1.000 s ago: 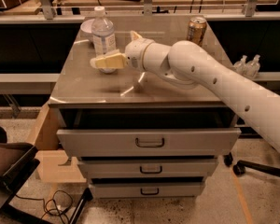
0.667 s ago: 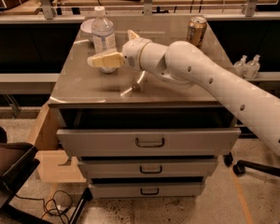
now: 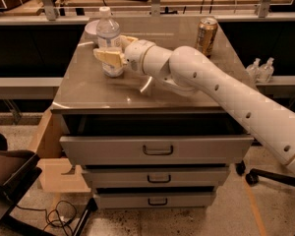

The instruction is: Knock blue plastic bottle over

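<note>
Chair, far left: a brown seat (image 3: 7,163) sits low beside the cabinet, well clear of the work.

Bowl: a white bowl (image 3: 91,29) sits at the back left of the cabinet top (image 3: 187,100), just behind the bottle. If the bottle tips backward it will probably hit the bowl.

Blue plastic bottle: the blue plastic bottle (image 3: 108,33) stands upright, white cap on, in the back left part of the top. It has not been knocked over. It is tall and narrow with a small base, so I judge that a sideways push near mid-height or above would topple it.

Gripper: the gripper (image 3: 110,46) is level with the bottle's lower half. Its two yellowish fingers are spread apart and grasp nothing. The near finger (image 3: 108,57) lies across the front of the bottle and appears to touch it. The other angles up just to the bottle's right. The spread is narrowing, which suits a grasp rather than a shove or sweep.

Arm: the white arm (image 3: 211,90) reaches in from the lower right, low over the surface, so a push along its line would carry the bottle left and back.

Drawers: the top drawer (image 3: 157,149) is pulled out a little below the front edge, with two closed drawers under it. They play no part in the task.

Gold can: the gold can (image 3: 206,34) stands upright at the back right, well apart from the gripper and out of the way.

Small bottles, far right: two small clear bottles (image 3: 260,69) stand beyond the cabinet, off the work surface.

Risk: the contact is low on the bottle, so it may slide instead of tipping.
</note>
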`<state>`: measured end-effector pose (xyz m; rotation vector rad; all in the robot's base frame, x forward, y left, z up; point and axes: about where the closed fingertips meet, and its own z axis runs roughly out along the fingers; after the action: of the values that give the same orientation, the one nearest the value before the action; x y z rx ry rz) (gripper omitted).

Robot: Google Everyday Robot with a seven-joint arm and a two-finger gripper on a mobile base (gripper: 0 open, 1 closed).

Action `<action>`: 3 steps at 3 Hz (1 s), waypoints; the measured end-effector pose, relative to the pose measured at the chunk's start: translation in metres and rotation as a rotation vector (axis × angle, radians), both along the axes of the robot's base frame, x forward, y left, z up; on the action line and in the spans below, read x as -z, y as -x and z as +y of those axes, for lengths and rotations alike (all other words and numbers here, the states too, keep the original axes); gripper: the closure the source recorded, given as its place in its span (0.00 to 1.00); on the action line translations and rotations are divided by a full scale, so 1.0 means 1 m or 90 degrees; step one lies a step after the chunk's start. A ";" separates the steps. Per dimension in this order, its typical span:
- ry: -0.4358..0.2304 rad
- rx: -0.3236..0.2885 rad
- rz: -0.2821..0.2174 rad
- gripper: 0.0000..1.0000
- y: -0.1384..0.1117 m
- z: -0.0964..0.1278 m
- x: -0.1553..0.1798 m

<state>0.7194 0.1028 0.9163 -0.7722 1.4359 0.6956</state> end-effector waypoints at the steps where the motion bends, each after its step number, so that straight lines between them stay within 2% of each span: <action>1: 0.000 -0.003 0.000 0.65 0.001 0.003 0.000; 2: 0.000 -0.005 0.000 0.87 0.001 0.005 0.000; 3: 0.000 -0.007 0.000 1.00 0.002 0.007 -0.001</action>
<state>0.7173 0.1100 0.9170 -0.7800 1.4321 0.7042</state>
